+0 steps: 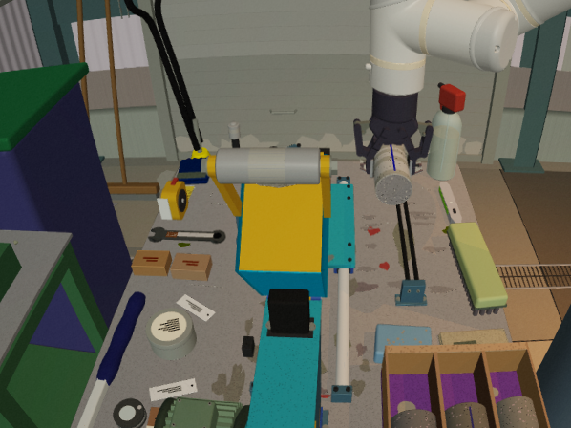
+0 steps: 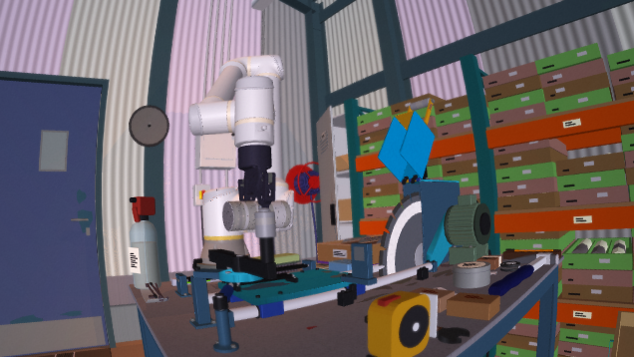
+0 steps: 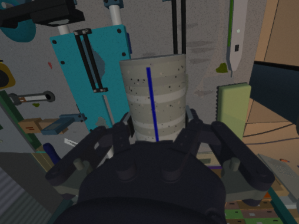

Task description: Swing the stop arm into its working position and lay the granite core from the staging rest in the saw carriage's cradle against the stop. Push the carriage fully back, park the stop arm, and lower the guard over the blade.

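The granite core (image 1: 392,177) (image 2: 254,215) (image 3: 155,97) hangs level above the staging rest's two black rails (image 1: 407,239) (image 3: 178,26), to the right of the saw carriage. It is a grey speckled cylinder with a blue line along it, and it is held in my gripper (image 1: 392,153) (image 3: 157,123). The teal carriage plate (image 1: 343,222) (image 3: 89,70) carries a black cradle (image 3: 89,63). The stop arm (image 2: 249,267) is black and lies low over the carriage. The blue and yellow guard (image 1: 281,234) (image 2: 406,144) is raised above the blade (image 2: 398,237).
A wooden tray (image 1: 460,382) with spare cores sits at the bench's front right. A green brush (image 1: 475,265) lies right of the rest. A spray bottle (image 1: 445,133) stands behind my gripper. A white guide rod (image 1: 343,329), tape measure (image 1: 174,198), wrench (image 1: 186,235) and boxes crowd the bench.
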Motion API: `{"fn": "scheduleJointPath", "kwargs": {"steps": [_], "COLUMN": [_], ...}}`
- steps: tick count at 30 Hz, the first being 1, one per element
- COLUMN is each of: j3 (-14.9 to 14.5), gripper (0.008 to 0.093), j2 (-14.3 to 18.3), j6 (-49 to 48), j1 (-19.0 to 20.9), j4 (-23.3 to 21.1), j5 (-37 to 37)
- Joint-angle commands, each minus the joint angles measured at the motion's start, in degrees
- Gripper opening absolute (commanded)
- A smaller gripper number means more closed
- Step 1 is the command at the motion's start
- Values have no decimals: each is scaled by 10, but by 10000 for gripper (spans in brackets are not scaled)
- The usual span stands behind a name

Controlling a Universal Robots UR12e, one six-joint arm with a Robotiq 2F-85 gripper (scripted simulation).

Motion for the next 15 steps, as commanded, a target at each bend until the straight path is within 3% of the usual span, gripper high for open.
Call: {"fn": "scheduleJointPath", "kwargs": {"steps": [1, 15], "j3": [-9, -112], "gripper": [80, 80], "j2": [7, 113], "j6": [1, 18], "j1": [1, 19], "j4": [-3, -5], "j5": [0, 0]}}
